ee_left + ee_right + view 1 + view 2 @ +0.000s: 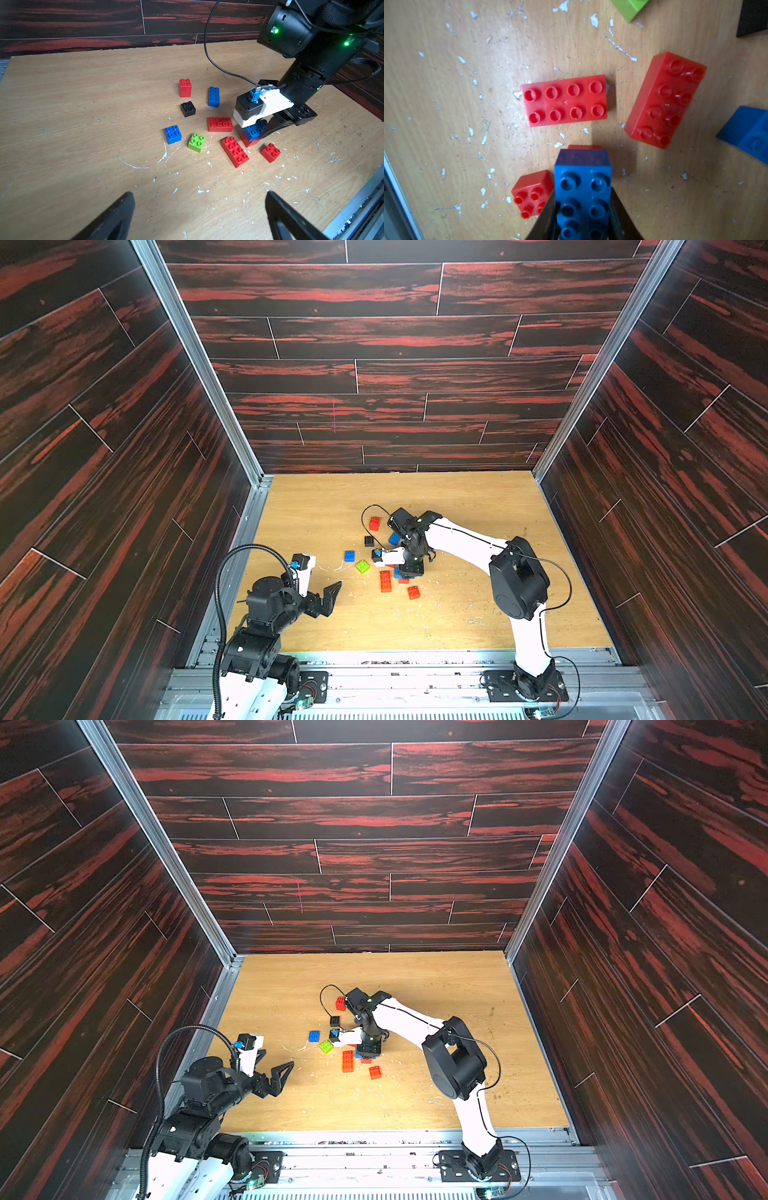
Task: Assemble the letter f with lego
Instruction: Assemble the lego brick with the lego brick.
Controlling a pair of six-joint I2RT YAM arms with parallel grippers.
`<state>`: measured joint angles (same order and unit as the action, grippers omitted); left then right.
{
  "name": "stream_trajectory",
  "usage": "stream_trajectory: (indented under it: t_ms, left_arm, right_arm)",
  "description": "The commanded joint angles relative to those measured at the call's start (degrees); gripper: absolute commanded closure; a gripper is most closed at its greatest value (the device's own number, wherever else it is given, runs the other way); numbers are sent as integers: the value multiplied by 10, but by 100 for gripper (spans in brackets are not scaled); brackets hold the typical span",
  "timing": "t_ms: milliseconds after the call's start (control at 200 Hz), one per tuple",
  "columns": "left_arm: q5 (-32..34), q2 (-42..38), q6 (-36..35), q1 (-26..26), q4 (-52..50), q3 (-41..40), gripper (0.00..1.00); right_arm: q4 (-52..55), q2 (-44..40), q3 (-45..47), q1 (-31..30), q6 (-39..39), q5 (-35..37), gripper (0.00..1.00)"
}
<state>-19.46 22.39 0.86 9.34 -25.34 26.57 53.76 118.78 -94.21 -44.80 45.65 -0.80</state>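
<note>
Lego bricks lie scattered mid-table. My right gripper point(582, 207) is shut on a blue oblong brick point(583, 193), which sits on a red brick point(584, 147) that is mostly hidden under it; the left wrist view shows this stack point(254, 129). Beside it lie two red oblong bricks point(564, 100) point(666, 99) and a small red square brick point(530, 192). Farther left are a lime green brick point(196, 142), a blue square brick point(172, 134), a black brick point(188, 108), another blue oblong brick point(214, 96) and a red brick point(185, 87). My left gripper point(199, 193) hangs open and holds nothing, at the front left point(328, 599).
The wooden table point(457, 614) is speckled with white flecks and scratches. Dark red-streaked walls close it in on three sides, and a metal rail point(415, 659) runs along the front edge. A black cable point(207, 52) loops above the bricks by the right wrist.
</note>
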Motion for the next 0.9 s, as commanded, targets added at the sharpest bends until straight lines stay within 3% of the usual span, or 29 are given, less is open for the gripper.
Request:
stream_trajectory:
  t_ms: [0,897]
  left_arm:
    - [-3,-5,-6,2,-5,1,0]
    - [-5,-8,-5,2,-5,0,0]
  right_arm:
    - [29,26,-8,-9,-6,-7,77]
    - [55,16,-38,-8,-13,-20,65]
